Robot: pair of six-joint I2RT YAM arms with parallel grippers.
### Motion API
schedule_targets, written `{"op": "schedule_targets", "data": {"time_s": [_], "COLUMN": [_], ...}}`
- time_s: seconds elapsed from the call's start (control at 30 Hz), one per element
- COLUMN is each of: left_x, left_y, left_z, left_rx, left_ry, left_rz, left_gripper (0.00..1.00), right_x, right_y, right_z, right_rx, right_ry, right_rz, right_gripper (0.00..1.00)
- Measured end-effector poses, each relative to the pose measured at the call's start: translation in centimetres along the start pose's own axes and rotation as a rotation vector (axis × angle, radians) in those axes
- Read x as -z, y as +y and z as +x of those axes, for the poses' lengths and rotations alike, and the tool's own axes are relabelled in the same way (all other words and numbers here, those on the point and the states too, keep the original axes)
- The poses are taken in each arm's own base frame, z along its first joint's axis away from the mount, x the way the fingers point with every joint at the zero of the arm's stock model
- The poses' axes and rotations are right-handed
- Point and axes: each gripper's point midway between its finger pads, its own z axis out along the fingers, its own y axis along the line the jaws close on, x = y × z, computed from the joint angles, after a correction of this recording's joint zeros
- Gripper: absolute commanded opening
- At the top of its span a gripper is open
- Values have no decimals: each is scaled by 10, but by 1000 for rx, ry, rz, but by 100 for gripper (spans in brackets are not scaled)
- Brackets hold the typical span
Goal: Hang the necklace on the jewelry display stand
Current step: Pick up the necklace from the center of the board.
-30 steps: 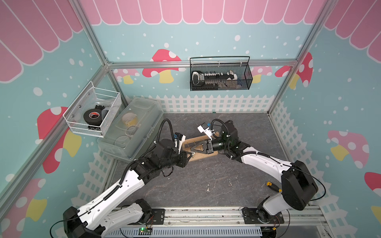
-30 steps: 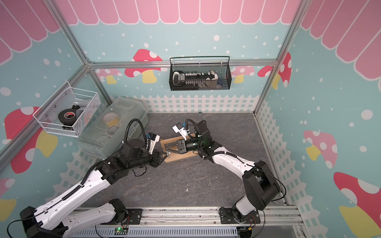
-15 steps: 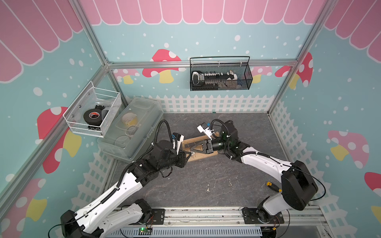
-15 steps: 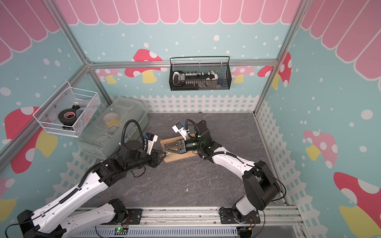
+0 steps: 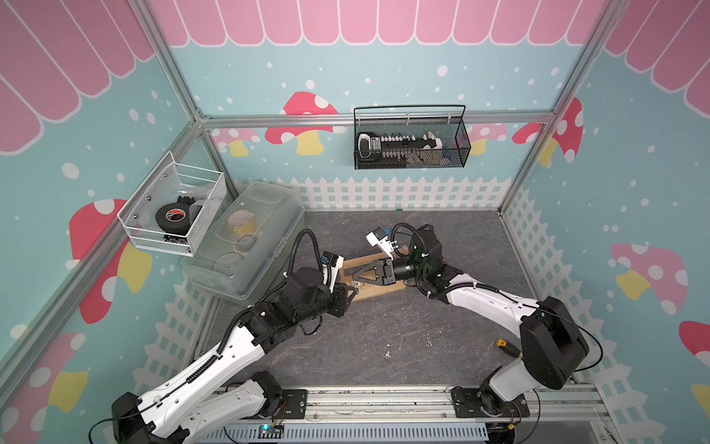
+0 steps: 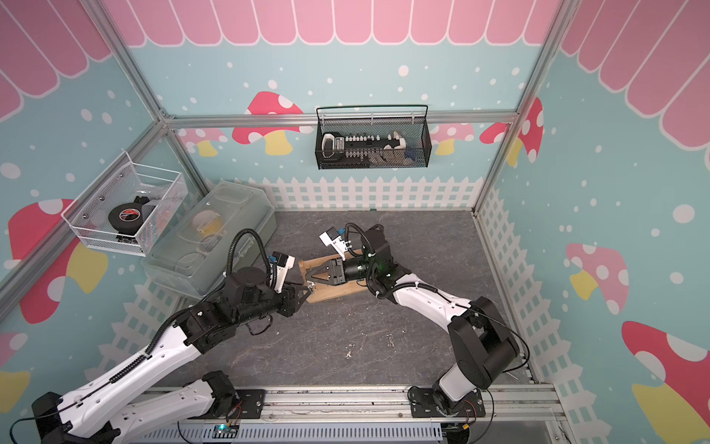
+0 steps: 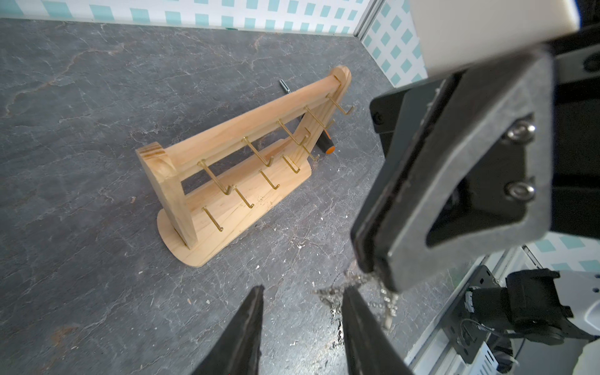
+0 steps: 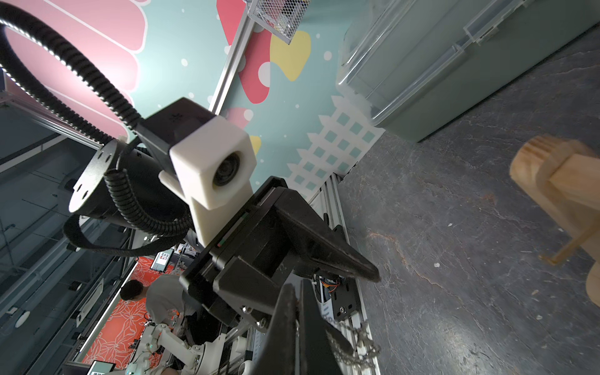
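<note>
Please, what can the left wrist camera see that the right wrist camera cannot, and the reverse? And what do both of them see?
Only the left wrist view: the whole jewelry display stand with its rows of gold pegs, and a dark tool with an orange end behind it.
Only the right wrist view: the left arm's white wrist camera, the clear lidded box and a person outside the cell.
Both: the necklace hanging from the shut right claw, the open left claw and the grey table. The right wrist view catches only one end of the stand.
</note>
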Motion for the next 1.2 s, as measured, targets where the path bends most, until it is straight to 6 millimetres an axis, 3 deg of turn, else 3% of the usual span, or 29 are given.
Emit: {"op": "schedule_targets", "data": {"time_s": [0.73, 1.2], "left_x": [-4, -5], "left_y": [10, 7], "left_z": [-8, -11], "left_rx": [-21, -2], "left_ry": [-61, -93], "left_rz": [-52, -33], "left_gripper": [35, 14], "right_x": [-5, -7], "right_y": [9, 7], "right_z": [-1, -4], "right_rx": [-3, -7], "right_ry": [3, -2], "right_rz": [-46, -56], "right_gripper": [0, 0]}}
